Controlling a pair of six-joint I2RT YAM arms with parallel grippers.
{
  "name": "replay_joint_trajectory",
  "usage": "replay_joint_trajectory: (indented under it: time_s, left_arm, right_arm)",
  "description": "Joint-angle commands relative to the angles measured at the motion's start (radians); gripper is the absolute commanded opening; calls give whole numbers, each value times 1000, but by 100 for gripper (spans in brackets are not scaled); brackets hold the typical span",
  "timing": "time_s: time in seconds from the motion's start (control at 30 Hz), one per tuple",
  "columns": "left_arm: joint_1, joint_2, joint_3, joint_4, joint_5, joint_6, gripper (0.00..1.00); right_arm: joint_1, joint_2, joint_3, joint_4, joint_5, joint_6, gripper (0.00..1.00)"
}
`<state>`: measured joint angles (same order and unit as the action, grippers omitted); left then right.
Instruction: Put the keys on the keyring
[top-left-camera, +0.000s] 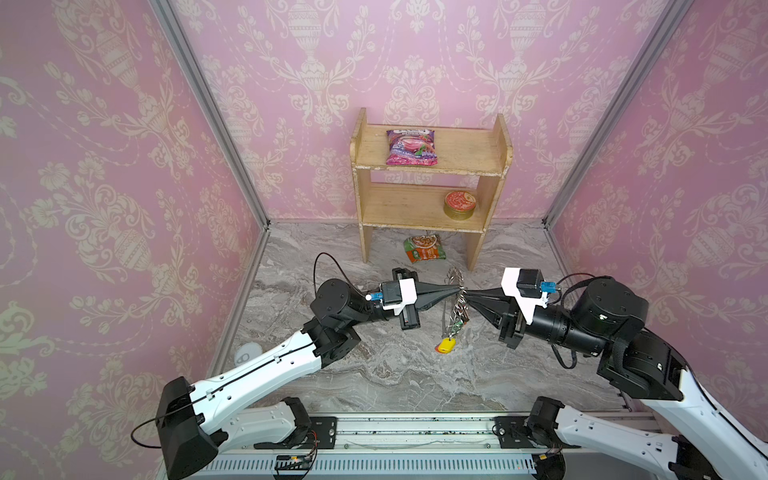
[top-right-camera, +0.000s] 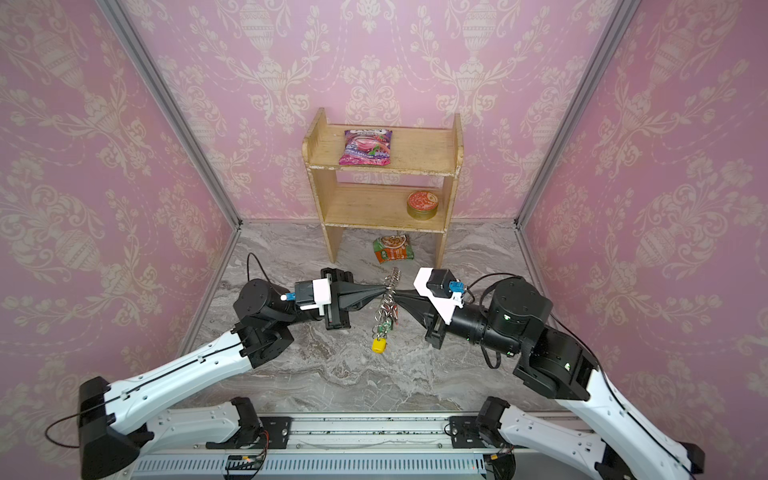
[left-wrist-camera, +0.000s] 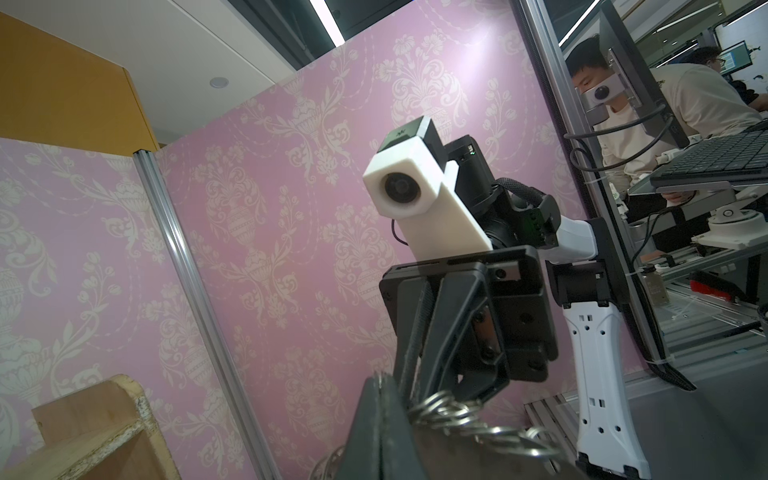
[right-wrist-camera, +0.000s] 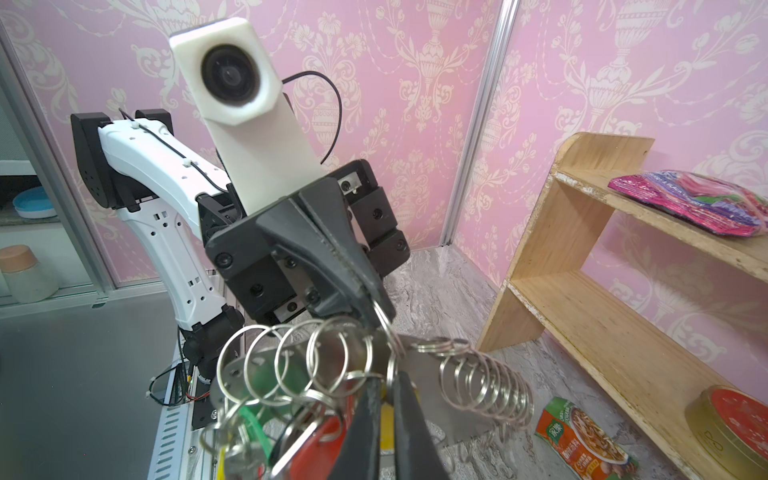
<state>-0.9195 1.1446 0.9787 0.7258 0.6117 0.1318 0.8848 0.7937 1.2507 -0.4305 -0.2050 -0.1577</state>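
Clutter keeps to the far edge of the marble-patterned tabletop (top-left-camera: 395, 374). A small wooden shelf (top-left-camera: 465, 149) of pale, chipped board stands there against pink damask wallpaper (top-left-camera: 124, 166). A crinkly purple-pink packet (top-left-camera: 411, 146) lies flat on its top board and a round tin (top-left-camera: 460, 204) with a red lid and gold wall sits on the lower one. A green-and-orange packet (top-left-camera: 424, 248) lies on the tabletop between the shelf's legs; it carries printed characters in the right wrist view, too small for me to read. Nothing stands between the arms and the keyring (top-left-camera: 459, 309), which is held up off the middle of the tabletop, edge-on in both top views, its shiny wire loops (right-wrist-camera: 486, 386) bunched like a coil. The left claw (top-left-camera: 457, 288) is clenched on its upper part. The right claw (top-left-camera: 468, 296) meets it from the opposite side, pinched tight on the loops just beside the left one. The keys (top-left-camera: 446, 345) dangle from the bottom of the keyring, a yellow tag (top-right-camera: 379, 345) lowest, with a green tag (right-wrist-camera: 266, 378) and a red tag (right-wrist-camera: 328, 428) crowded among the loops.
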Motion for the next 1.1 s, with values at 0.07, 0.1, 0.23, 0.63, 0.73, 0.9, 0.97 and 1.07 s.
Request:
replay_joint_trajectory:
  time_s: [0.07,0.1,0.23,0.63,0.73,0.9,0.97,1.07]
  left_arm:
    - [-2,-14,13,57,4,-21,0]
    - [-3,-16,14,58,1,-19,0]
    - [-3,-16,13,67,-9,-17,0]
    - [-2,-4,6,98,-21,-23,0]
    - [-3,-2,5,98,-18,-23,0]
    - [-3,-3,2,96,-19,-20,0]
    - [-3,-2,2,94,-18,-20,0]
    - [-2,0,3,93,-17,-22,0]
  right_arm:
    - [4,-4,-6,28,-2,16,3]
    - [3,-5,-10,30,-5,20,1]
    - [4,-16,-41,59,-15,55,0]
    - [15,7,-114,148,-107,123,0]
    - [23,17,-114,154,-129,123,0]
    - [40,36,-106,152,-165,124,0]
    - [50,41,-102,142,-169,120,0]
    - [58,45,-97,135,-181,114,0]
